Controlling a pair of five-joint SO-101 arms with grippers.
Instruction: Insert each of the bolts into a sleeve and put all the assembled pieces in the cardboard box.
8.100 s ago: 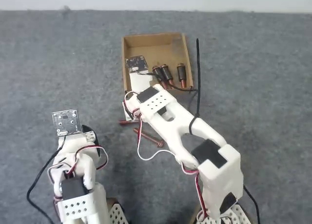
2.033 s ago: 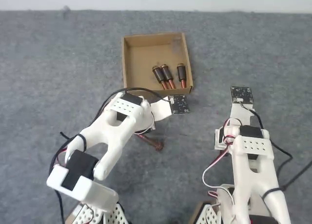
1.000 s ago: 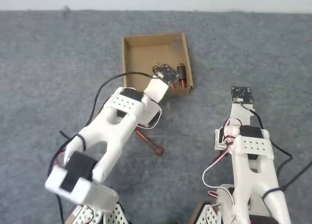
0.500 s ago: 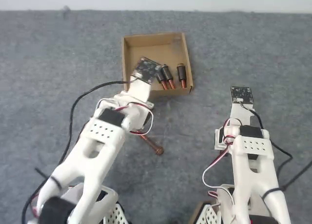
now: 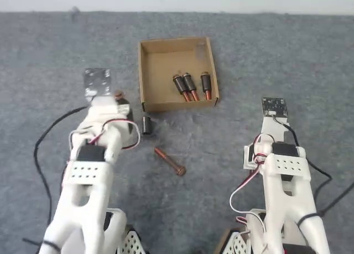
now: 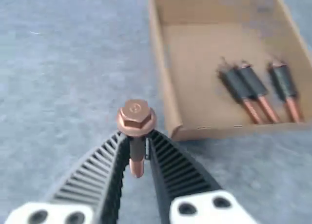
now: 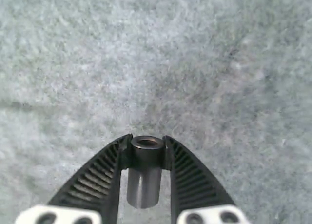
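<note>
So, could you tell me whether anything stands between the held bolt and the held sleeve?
Seen from above, a loose sleeve lies roughly between the bolt and the held sleeve; their heights are unclear.

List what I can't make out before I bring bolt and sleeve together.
High view: the right gripper and its sleeve sit hidden under that arm's camera board.
Left wrist view: the shank of the bolt is partly covered by the left gripper's fingers.
Left wrist view: a corner of the cardboard box is cut off by the frame edge; the assembled pieces are blurred.

Assemblies in box, loose bolt before it
</note>
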